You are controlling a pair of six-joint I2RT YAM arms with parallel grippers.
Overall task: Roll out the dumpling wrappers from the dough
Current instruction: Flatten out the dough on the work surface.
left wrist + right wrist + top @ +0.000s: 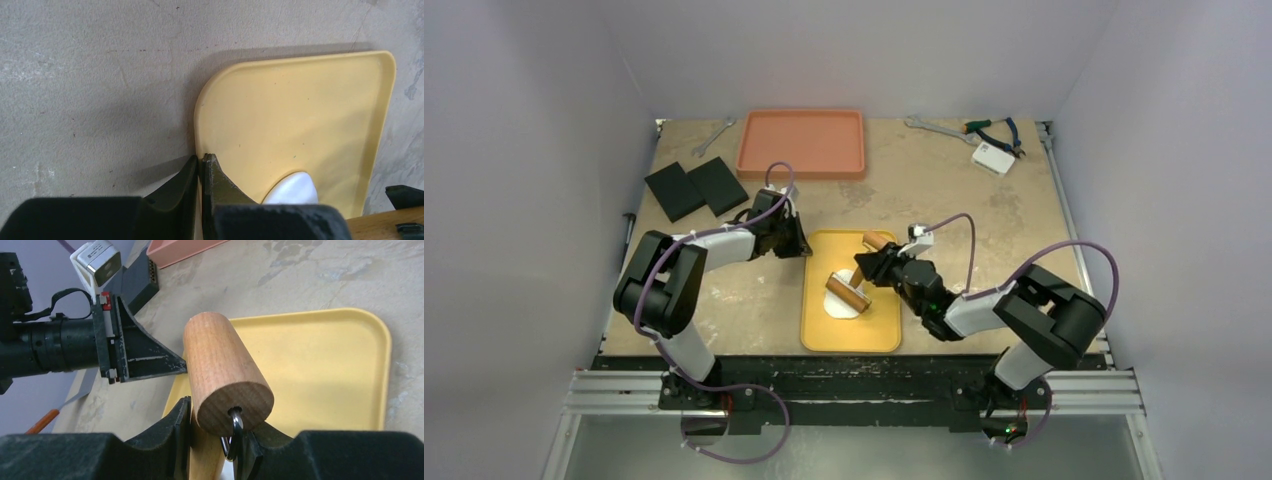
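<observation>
A yellow tray (879,330) lies in the middle of the table. A flat white dough patch (842,306) lies on it and also shows in the left wrist view (293,188). No small round dumpling wrappers are in view. A wooden rolling pin has one roller (848,291) resting on the dough and its other roller (225,372) raised. My right gripper (873,268) is shut on its handle (204,452) between the two rollers. My left gripper (201,161) is shut on the tray's far left rim (196,127); it also shows in the top view (803,247).
A salmon tray (801,143) sits at the back. Two black blocks (694,188) lie at the back left, next to a wrench (714,137). Another wrench (929,125), pliers (996,130) and a white box (993,157) lie at the back right.
</observation>
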